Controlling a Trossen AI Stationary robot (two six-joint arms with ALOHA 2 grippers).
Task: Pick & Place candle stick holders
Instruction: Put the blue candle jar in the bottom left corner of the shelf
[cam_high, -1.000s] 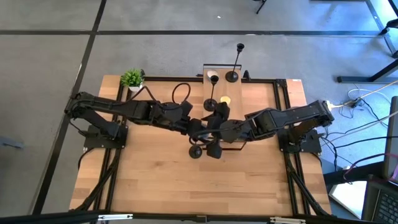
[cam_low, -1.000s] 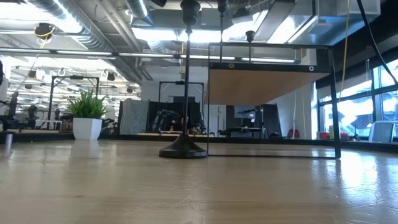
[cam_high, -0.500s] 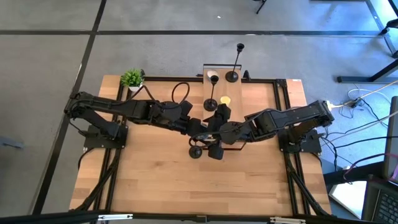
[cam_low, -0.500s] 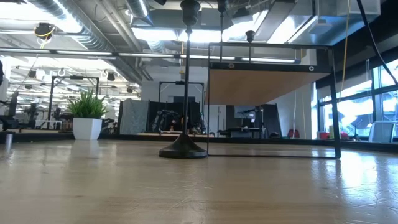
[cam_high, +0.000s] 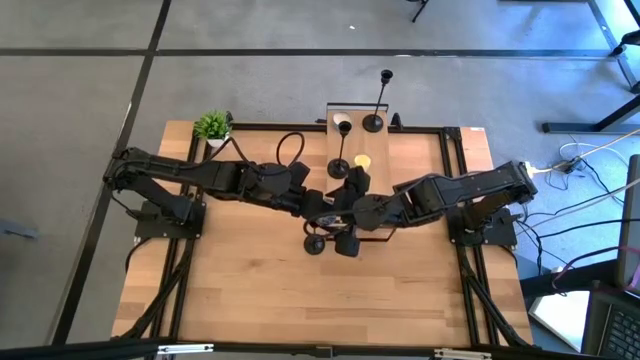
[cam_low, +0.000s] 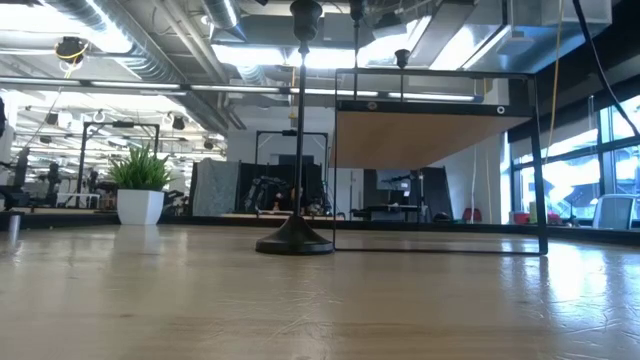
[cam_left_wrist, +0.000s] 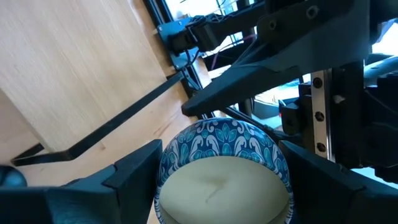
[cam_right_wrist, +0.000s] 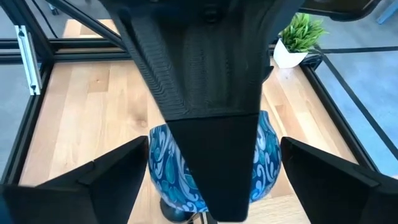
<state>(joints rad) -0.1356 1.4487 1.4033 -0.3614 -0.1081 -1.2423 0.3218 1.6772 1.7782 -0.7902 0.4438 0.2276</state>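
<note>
Right gripper (cam_high: 352, 222) marginally closer, apart astride blue candle (cam_left_wrist: 224, 174) clamped in left gripper (cam_high: 320, 210), well off table (cam_high: 250, 290) edges.

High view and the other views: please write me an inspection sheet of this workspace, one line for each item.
Surface: wooden table inside a black frame, with a raised wooden shelf at the far edge.
Job's things: three candle stick holders upright, two on the shelf, one on the table beside it.
Clutter: potted plant, yellow candle.
Grippers: left gripper, jaws closed on a blue patterned candle; right gripper, jaws open around the same candle.
Cables: loop on the left arm; loose cables on the floor.
Surroundings: open room behind; no person seen.
</note>
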